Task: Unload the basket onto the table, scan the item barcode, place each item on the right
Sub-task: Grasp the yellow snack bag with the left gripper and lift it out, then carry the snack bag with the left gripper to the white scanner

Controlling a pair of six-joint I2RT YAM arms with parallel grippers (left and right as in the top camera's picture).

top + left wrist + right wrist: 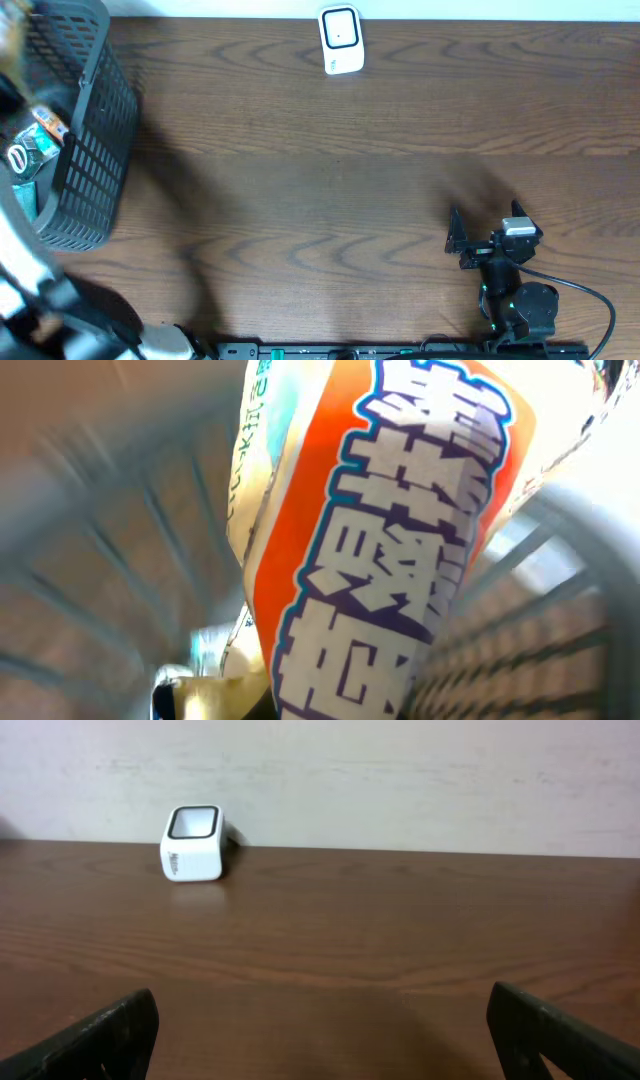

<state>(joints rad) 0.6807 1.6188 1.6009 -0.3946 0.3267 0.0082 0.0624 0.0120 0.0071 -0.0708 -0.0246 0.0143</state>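
Dark brown wood grain runs across the table (330, 160), with a pale wall behind its far edge. At my far left stands a dark slatted basket (95, 120), and my left arm (22, 265), blurred, reaches up that side towards it. My left gripper is pressed shut on the packet (400, 540), which rises from the bottom of my left wrist view and fills most of it; my fingertips are hidden behind it. The packet is glossy and cream-white, with a broad orange band running its length. On that band sit large white characters outlined in purple-blue. Small green print lines its left edge. I can make out no barcode on the side facing me. It is up above the basket, whose grey slats blur around it on both sides. Other small goods (28, 155) lie in the basket.

My right gripper (488, 225) hovers low over the table's near right, fingers spread wide with only bare wood between them. Across from it, the white scanner (193, 845) stands by the wall, well apart from the packet.
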